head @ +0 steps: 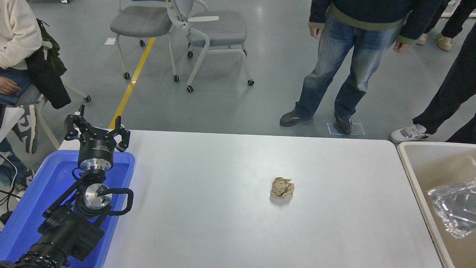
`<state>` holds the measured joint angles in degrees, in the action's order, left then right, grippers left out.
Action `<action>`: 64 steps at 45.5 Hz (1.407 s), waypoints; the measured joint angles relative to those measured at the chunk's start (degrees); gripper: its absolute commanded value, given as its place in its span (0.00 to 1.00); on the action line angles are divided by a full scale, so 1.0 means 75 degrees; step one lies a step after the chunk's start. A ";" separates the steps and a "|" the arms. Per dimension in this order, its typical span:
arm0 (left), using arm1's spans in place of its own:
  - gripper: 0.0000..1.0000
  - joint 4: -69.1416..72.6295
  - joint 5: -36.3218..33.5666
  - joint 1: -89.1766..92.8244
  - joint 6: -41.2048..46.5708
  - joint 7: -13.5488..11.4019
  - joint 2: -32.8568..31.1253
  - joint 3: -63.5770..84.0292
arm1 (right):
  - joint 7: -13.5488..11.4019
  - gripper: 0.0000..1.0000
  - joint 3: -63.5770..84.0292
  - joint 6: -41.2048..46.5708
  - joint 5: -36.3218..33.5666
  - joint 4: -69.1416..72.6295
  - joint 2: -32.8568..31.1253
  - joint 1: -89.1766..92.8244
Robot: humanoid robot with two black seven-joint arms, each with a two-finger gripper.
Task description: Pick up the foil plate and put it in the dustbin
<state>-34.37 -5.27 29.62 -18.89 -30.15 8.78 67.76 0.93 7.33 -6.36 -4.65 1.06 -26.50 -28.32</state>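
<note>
The foil plate (453, 208) is a shiny, wrinkled silver tray lying inside the dustbin (416, 178), a large beige bin with a cream rim at the table's right edge. Nothing holds the plate. My left gripper (97, 128) is parked at the far left over the blue tub, its fingers spread open and empty. The right arm and its gripper are out of view.
A small tan paper ball (282, 187) lies on the white table (223, 208) right of centre. A bright blue tub (33, 201) sits under my left arm. People stand beyond the far edge, one sits at the left, and two grey chairs stand behind.
</note>
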 measured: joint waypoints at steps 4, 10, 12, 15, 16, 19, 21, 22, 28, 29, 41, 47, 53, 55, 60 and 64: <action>0.99 0.0001 0.0000 0.0000 0.0000 0.0000 -0.0001 0.0000 | 0.0001 1.00 -0.0050 0.0008 -0.0009 -0.0008 0.0000 0.0012; 0.99 0.0001 0.0000 0.0000 0.0002 0.0000 -0.0002 0.0000 | 0.0001 1.00 -0.0146 0.0032 -0.0017 -0.0014 -0.0046 0.0016; 0.99 0.0001 0.0000 0.0000 0.0003 0.0000 -0.0002 0.0000 | 0.0001 1.00 -0.0166 0.0064 -0.0018 -0.0014 -0.0070 0.0008; 0.99 0.0001 0.0000 0.0000 0.0003 0.0000 -0.0002 0.0000 | -0.0003 1.00 -0.0190 0.0139 -0.0019 -0.0014 -0.0130 -0.0027; 0.99 0.0001 0.0000 0.0000 0.0003 0.0000 -0.0002 0.0000 | -0.0007 1.00 -0.0196 0.0162 -0.0020 -0.0013 -0.0150 -0.0036; 0.99 0.0001 0.0000 0.0000 0.0003 0.0000 -0.0002 0.0000 | -0.0010 1.00 -0.0208 0.0260 -0.0023 -0.0009 -0.0201 -0.0108; 0.99 0.0001 0.0000 0.0000 0.0003 0.0000 -0.0002 0.0000 | -0.0015 1.00 -0.0212 0.0364 -0.0004 -0.0008 -0.0243 -0.0234; 0.99 0.0001 0.0000 0.0000 0.0003 0.0000 -0.0002 0.0000 | -0.0016 1.00 -0.0213 0.0391 0.0003 -0.0008 -0.0258 -0.0284; 0.99 0.0001 -0.0001 0.0000 0.0002 0.0000 -0.0002 0.0000 | -0.0023 1.00 -0.0160 0.0640 0.0065 -0.0010 -0.0403 -0.0629; 0.99 0.0001 -0.0002 0.0000 0.0002 0.0000 -0.0002 0.0000 | -0.0024 1.00 -0.0145 0.0679 0.0087 -0.0011 -0.0433 -0.0676; 0.99 0.0002 0.0000 0.0000 0.0002 0.0000 -0.0002 0.0000 | -0.0040 1.00 0.0049 0.1085 0.0733 0.0106 -0.0609 -0.1588; 0.99 0.0002 0.0000 0.0000 0.0002 0.0000 0.0002 0.0000 | -0.0043 1.00 0.0338 0.1194 0.1019 0.0376 -0.0723 -0.2030; 0.99 0.0002 0.0000 0.0000 0.0002 0.0000 0.0001 0.0000 | -0.0045 1.00 0.0694 0.1248 0.1203 0.0891 -0.0932 -0.2571; 0.99 0.0002 0.0000 0.0000 0.0001 0.0000 0.0000 0.0000 | -0.0044 1.00 0.0787 0.1252 0.1282 0.1126 -0.1034 -0.2755; 0.99 0.0002 0.0000 0.0000 0.0000 0.0000 0.0000 0.0000 | -0.0048 1.00 0.0991 0.1229 0.1630 0.1996 -0.1451 -0.3303; 0.99 0.0002 0.0000 -0.0001 0.0000 0.0000 0.0000 0.0000 | -0.0063 1.00 0.1090 0.1181 0.2027 0.2820 -0.1830 -0.3764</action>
<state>-34.36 -5.28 29.62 -18.90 -30.15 8.78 67.76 0.46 15.51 2.49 10.55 22.20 -40.22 -56.56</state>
